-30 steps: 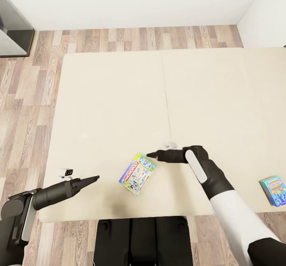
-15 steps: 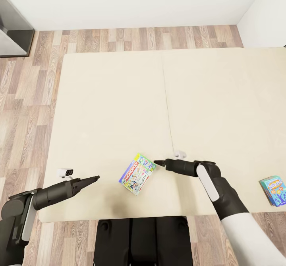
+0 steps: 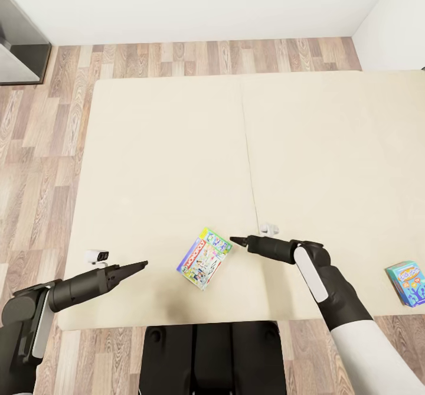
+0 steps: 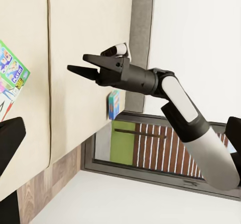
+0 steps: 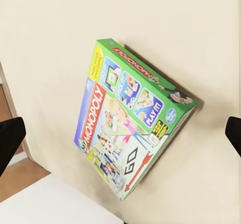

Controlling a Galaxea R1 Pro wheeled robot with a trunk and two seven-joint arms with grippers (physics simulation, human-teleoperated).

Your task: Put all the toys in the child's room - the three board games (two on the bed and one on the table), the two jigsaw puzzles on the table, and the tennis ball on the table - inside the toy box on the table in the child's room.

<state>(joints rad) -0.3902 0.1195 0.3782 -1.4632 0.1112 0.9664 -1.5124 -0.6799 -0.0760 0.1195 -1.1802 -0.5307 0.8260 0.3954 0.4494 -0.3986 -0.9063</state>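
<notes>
Right tool sits just beside the green board game on the bed — fingers spread wide, holding nothing — left tool also open and empty.

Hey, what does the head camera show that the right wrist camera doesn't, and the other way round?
Head view's extras: both arms, with the left gripper and right gripper, plus a small blue board game near the bed's edge. Right wrist view's extras: a close look at the green-edged board game, its Monopoly lettering readable, framed by open fingertips. Shared: that green-edged game lying flat on the beige bed.
</notes>
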